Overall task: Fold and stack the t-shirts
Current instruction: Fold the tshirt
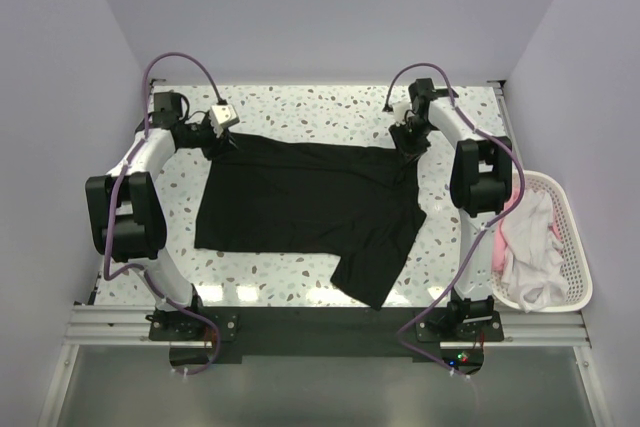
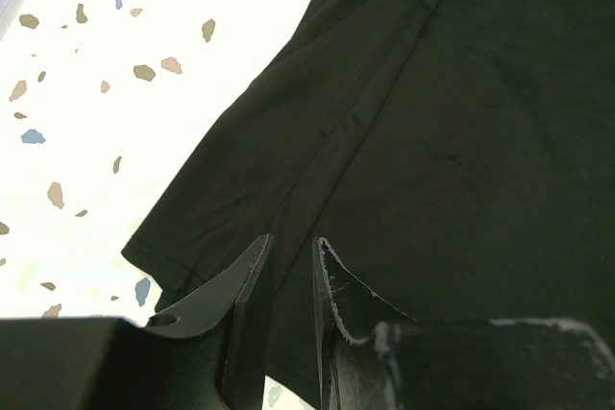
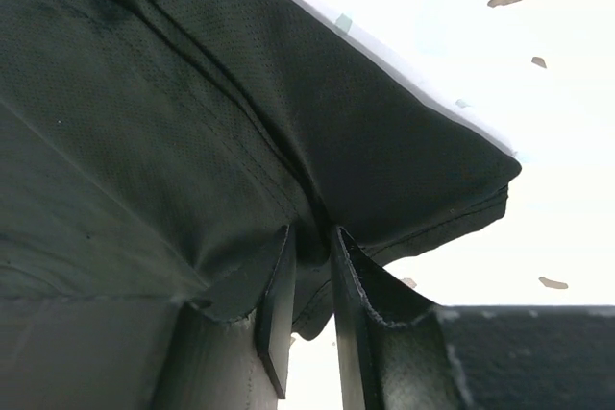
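Note:
A black t-shirt lies spread on the speckled table, with one lower corner hanging out toward the near right. My left gripper is at its far left corner. In the left wrist view the jaws stand almost together with the shirt's seam running into the gap. My right gripper is at the far right corner. In the right wrist view its jaws stand slightly open around a bunched fold of the black fabric. White shirts and a pink one lie in the basket.
A white slatted basket stands off the table's right edge, beside the right arm. Pale walls close in the left, far and right sides. A black strip and metal rail run along the near edge between the arm bases.

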`<state>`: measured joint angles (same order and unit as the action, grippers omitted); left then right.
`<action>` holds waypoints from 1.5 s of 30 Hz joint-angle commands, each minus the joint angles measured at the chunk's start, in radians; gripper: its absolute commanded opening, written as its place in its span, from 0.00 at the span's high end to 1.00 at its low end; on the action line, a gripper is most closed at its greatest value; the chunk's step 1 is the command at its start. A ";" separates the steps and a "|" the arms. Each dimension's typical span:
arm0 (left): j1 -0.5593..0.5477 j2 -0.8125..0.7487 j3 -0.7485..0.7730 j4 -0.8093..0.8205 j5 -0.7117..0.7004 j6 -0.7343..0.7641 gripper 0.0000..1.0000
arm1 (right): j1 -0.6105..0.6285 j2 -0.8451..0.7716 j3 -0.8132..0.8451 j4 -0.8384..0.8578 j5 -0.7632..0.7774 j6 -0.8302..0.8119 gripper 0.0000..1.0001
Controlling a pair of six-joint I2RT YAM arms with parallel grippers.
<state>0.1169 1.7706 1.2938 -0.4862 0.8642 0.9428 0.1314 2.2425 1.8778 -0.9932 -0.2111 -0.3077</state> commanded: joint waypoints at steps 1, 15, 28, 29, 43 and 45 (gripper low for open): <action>0.001 -0.037 -0.004 0.023 0.033 -0.001 0.73 | 0.008 -0.058 0.032 -0.031 -0.011 0.001 0.76; 0.001 -0.031 -0.001 0.049 0.039 -0.039 0.73 | 0.011 -0.072 0.024 -0.039 -0.030 0.004 0.92; 0.001 -0.033 0.004 0.031 0.013 -0.140 0.73 | 0.085 -0.214 -0.138 -0.125 -0.234 -0.284 1.00; 0.003 -0.027 0.005 0.029 0.010 -0.150 0.73 | 0.094 -0.225 -0.176 -0.130 -0.231 -0.336 1.00; 0.015 -0.037 -0.027 0.024 -0.011 -0.219 0.70 | 0.220 -0.362 -0.430 -0.091 -0.106 -0.665 0.93; 0.018 -0.036 -0.034 0.026 -0.010 -0.223 0.70 | 0.221 -0.363 -0.424 -0.104 -0.097 -0.686 0.74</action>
<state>0.1200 1.7702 1.2781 -0.4759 0.8452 0.7429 0.3439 1.9430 1.4506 -1.0908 -0.3431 -0.8970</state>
